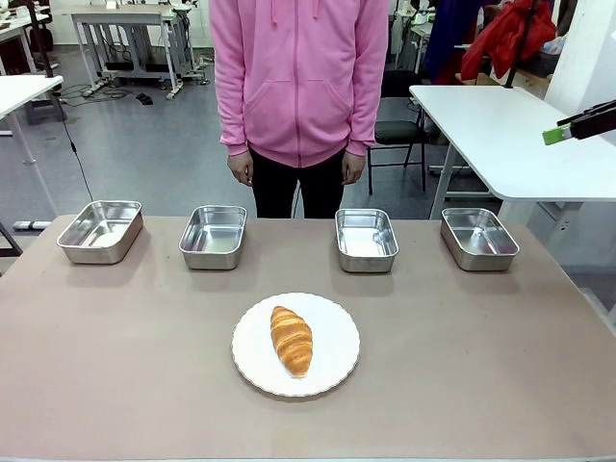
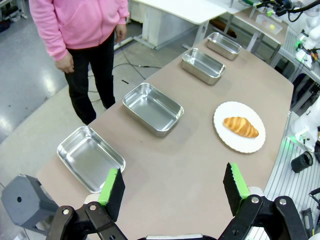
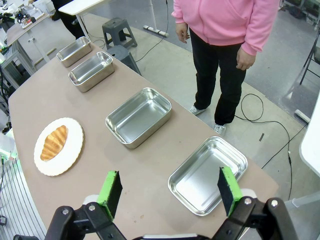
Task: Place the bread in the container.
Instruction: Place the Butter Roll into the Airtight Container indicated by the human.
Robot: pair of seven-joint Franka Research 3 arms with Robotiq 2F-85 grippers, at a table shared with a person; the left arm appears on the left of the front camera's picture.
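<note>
Bread (image 1: 291, 339) sits on plate (image 1: 337, 337) mid-tabletop (image 1: 115, 366), left fingers (image 2: 112, 186) and right fingers (image 3: 111, 192) both spread, empty; risks: four look-alike pans (image 1: 210, 258) invite a wrong drop, hard pinch crushes flaky crust, low approach shoves plate.

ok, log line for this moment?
golden-brown croissant on round white plate | four shiny rectangular steel pans empty | left gripper open | right gripper open | nothing held

Front view faces across the matte brown surface (image 1: 115, 385); wrist views overlook it from high at opposite ends.
</note>
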